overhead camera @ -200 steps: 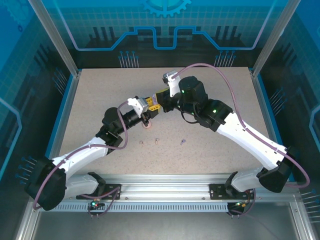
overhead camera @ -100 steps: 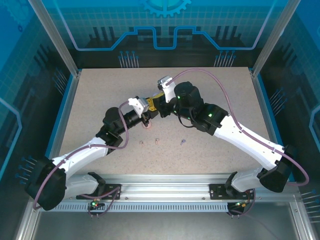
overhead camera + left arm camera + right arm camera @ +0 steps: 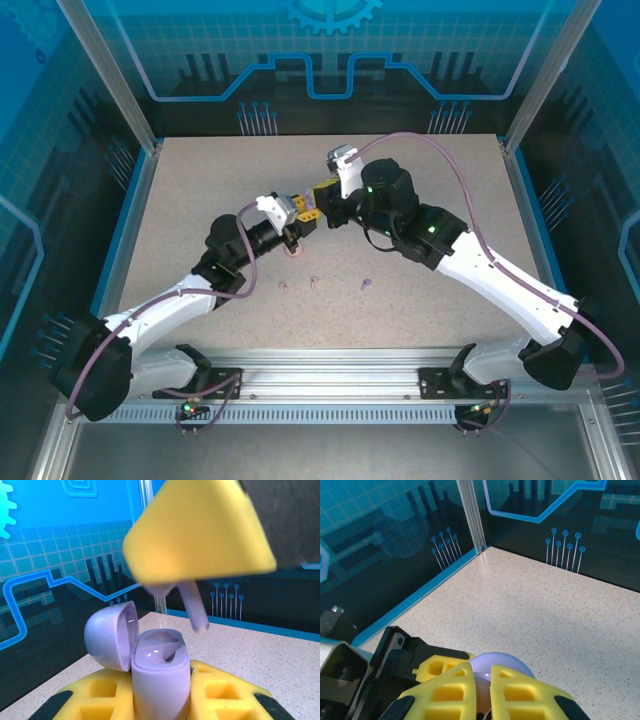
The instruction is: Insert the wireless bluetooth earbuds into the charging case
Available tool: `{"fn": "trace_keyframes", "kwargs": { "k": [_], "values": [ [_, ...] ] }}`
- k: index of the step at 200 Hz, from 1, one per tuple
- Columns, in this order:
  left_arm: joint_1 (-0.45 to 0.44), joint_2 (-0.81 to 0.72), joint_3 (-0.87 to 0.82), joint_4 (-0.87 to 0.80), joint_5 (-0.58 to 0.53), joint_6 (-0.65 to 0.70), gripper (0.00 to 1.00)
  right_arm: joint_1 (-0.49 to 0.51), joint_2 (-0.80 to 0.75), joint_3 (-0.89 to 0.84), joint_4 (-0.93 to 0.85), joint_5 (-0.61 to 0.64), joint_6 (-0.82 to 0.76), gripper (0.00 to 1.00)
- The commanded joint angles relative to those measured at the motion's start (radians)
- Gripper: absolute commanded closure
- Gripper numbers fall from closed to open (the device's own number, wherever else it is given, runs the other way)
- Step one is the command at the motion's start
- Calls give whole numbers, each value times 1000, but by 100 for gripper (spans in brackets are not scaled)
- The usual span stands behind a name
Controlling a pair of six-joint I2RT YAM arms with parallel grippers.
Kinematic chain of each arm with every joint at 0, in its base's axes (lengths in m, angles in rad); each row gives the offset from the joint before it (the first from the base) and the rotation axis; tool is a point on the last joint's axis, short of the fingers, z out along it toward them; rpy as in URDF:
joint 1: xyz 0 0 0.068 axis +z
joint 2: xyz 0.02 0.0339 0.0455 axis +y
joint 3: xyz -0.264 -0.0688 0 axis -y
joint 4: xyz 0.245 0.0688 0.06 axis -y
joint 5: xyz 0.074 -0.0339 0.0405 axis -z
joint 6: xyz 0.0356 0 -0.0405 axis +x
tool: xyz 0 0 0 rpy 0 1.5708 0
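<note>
Left fingers (image 3: 222, 692) clamp the open purple charging case (image 3: 160, 672) while right fingers (image 3: 200, 530) pinch a purple earbud (image 3: 193, 605) just above its sockets, not yet seated; a second purple earbud (image 3: 365, 284) and two pink earbuds (image 3: 283, 288) lie on the counter (image 3: 450, 180).

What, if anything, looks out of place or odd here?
Nothing looks damaged. Two pink earbuds and one purple earbud lie loose on the table. The left gripper holds the open purple case; the right gripper holds a fourth earbud above it.
</note>
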Motion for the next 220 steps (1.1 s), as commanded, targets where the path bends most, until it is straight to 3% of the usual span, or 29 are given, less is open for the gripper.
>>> {"fn": "trace_keyframes", "kwargs": {
  "k": [1,164,220],
  "values": [
    [-9,-16,31,47,-3,18,100,-18,-28,0,43,-21,27,89],
    [-14,-25,42,36,-5,22,100,-55,33,-51,69,-30,45,90],
    [-17,-23,45,38,-7,23,100,-54,24,-78,80,-103,6,90]
  ]
}}
